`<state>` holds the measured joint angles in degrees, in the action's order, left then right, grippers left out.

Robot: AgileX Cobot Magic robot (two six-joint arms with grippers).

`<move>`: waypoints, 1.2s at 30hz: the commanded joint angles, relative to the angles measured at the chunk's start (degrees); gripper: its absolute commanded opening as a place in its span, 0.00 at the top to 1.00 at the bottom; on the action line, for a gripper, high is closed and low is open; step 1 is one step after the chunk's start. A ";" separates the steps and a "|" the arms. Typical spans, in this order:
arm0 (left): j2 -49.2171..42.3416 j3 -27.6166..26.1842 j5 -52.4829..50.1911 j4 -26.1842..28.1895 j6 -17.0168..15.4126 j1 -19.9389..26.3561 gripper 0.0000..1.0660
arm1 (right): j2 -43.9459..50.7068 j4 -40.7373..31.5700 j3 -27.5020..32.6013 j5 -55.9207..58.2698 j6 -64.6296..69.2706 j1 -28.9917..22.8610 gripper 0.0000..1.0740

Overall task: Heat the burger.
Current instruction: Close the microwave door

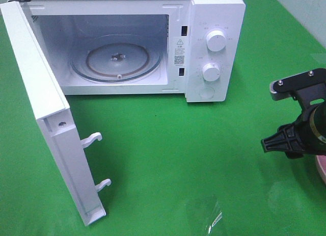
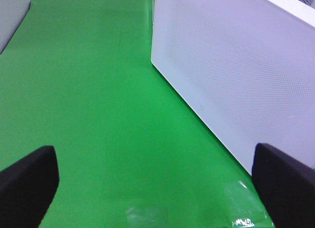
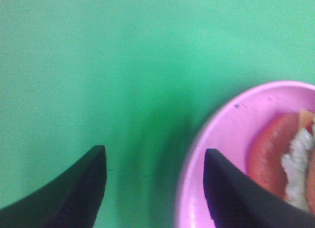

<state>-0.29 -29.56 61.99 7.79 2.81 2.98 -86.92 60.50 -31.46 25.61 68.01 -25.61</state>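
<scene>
Right gripper [image 3: 155,188]: jaws are seen parted with nothing between them, only green cloth [image 1: 168,144] in the gap; one fingertip is lined up over the rim of the pink plate [image 3: 231,139]. How wide it will end up cannot be told. In the high view this gripper [image 1: 285,141] is seen at the right edge, low over the table, with a sliver of the plate just under it.

Left gripper [image 2: 157,183]: jaws are spread wide, empty, parked beside the outer face of the microwave door [image 2: 236,70], apart from it.

Burger [image 3: 290,164]: only partly seen in the right wrist view, as a red and pale edge sitting on the pink plate, blurred. It is not gripped. In the high view it is out of frame.

Microwave [image 1: 214,47]: door [image 1: 46,119] is swung fully open, glass turntable [image 1: 117,60] is bare, cavity holds nothing.

Progress, as judged: opening is done, everything else is left. Plate or burger is not yet picked up, not yet carried across the cloth, not yet placed on the turntable. Door closing and knob [image 1: 216,41] setting remain too. Task is judged to be at an early stage, at the approach to the pickup.

Whether the plate rim or the burger itself is the intended grasp point cannot be told.
</scene>
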 commanded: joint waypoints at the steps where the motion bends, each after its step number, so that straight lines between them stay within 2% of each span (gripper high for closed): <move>1: -0.86 0.06 -0.69 0.11 -0.06 0.00 0.06 | 7.79 -12.15 -0.34 -3.72 -16.79 0.11 0.39; 4: -0.86 0.06 -0.69 0.11 -0.06 0.00 0.06 | 9.28 -15.53 -0.34 -3.78 -20.80 0.11 0.38; 5: -0.86 0.06 -0.69 0.11 -0.06 0.00 0.06 | 12.89 -22.12 -0.34 -3.61 -27.04 0.11 0.34; 6: -0.86 0.06 -0.69 0.11 -0.06 0.00 0.06 | 12.89 -22.12 -0.34 -3.61 -27.04 0.11 0.34; 7: -0.86 0.06 -0.69 0.11 -0.06 0.00 0.06 | 16.50 -29.68 -0.34 -2.06 -35.75 0.11 0.31; 8: -0.86 0.06 -0.69 0.11 -0.06 0.00 0.06 | 16.50 -29.68 -0.34 -2.06 -35.75 0.11 0.31; 9: -0.86 0.06 -0.69 0.11 -0.06 0.00 0.06 | 19.54 -35.92 -0.34 0.86 -42.17 0.11 0.29; 10: -0.86 0.06 -0.69 0.11 -0.06 0.00 0.06 | 19.54 -35.92 -0.34 0.86 -42.17 0.11 0.29; 11: -0.86 0.06 -0.69 0.11 -0.06 0.00 0.06 | 22.29 -41.14 -0.34 3.90 -47.73 0.11 0.29; 12: -0.86 0.06 -0.69 0.11 -0.06 0.00 0.06 | 22.29 -41.14 -0.34 3.90 -47.73 0.11 0.29; 13: -0.86 0.06 -0.69 0.11 -0.06 0.00 0.06 | 24.81 -45.72 -0.34 6.99 -51.11 0.11 0.29; 14: -0.86 0.06 -0.69 0.11 -0.06 0.00 0.06 | 24.81 -45.72 -0.34 6.99 -51.11 0.11 0.29; 16: -0.86 0.06 -0.69 0.11 -0.06 0.00 0.06 | 29.97 -50.31 -0.34 13.24 -54.77 0.11 0.29; 21: -0.86 0.06 -0.69 0.11 -0.06 0.00 0.06 | 35.29 -50.53 -0.34 19.14 -55.52 0.11 0.29; 26: -0.86 0.06 -0.69 0.11 -0.06 0.00 0.06 | 44.69 -50.53 -0.29 26.93 -55.52 0.11 0.29; 29: -0.86 0.06 -0.69 0.11 -0.06 0.00 0.06 | 46.18 -50.48 -0.23 27.79 -55.52 0.11 0.29; 36: -0.86 0.06 -0.69 0.11 -0.06 0.00 0.06 | 61.88 -51.11 2.41 29.28 -56.15 1.43 0.29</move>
<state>-0.29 -29.56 61.99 7.79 2.81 2.98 -25.90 9.51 -29.39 54.77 12.55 -24.41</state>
